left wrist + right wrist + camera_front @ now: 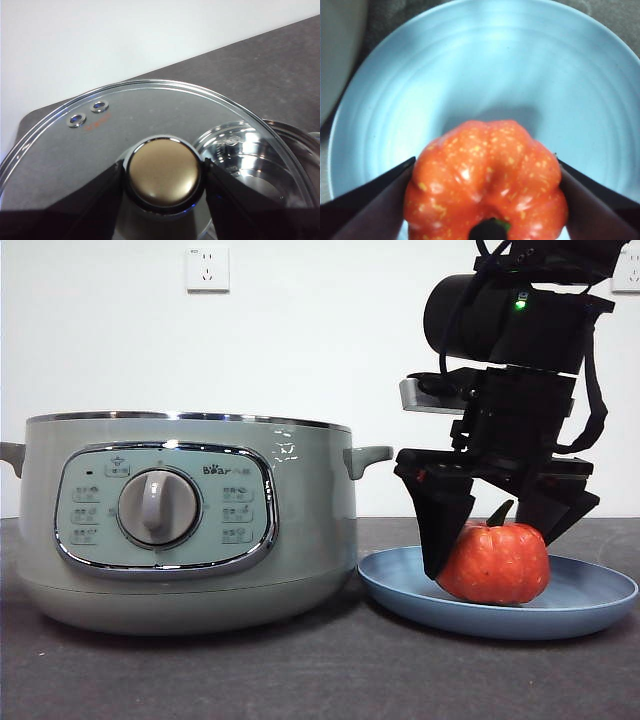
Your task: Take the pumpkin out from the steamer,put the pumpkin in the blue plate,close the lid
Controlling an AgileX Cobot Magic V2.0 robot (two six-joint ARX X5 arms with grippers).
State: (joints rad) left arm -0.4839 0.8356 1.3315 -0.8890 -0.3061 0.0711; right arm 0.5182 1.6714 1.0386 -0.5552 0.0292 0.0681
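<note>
The orange-red pumpkin (pixel 500 565) sits on the blue plate (pixel 590 605) to the right of the steamer (pixel 180 520), which stands without its lid. My right gripper (pixel 492 552) comes down from above, its jaws pressed against both sides of the pumpkin (pixel 485 170) over the plate (pixel 485 65). In the left wrist view my left gripper (pixel 164 172) is shut on the knob of the glass lid (pixel 150 110), held beside the steamer's shiny inside (pixel 250 165). Neither the lid nor the left gripper shows in the front view.
The dark table top runs to a white wall behind with a socket (pixel 207 268). The steamer's right handle (pixel 368 456) sticks out toward the right arm, and the plate's rim lies close to the steamer's base.
</note>
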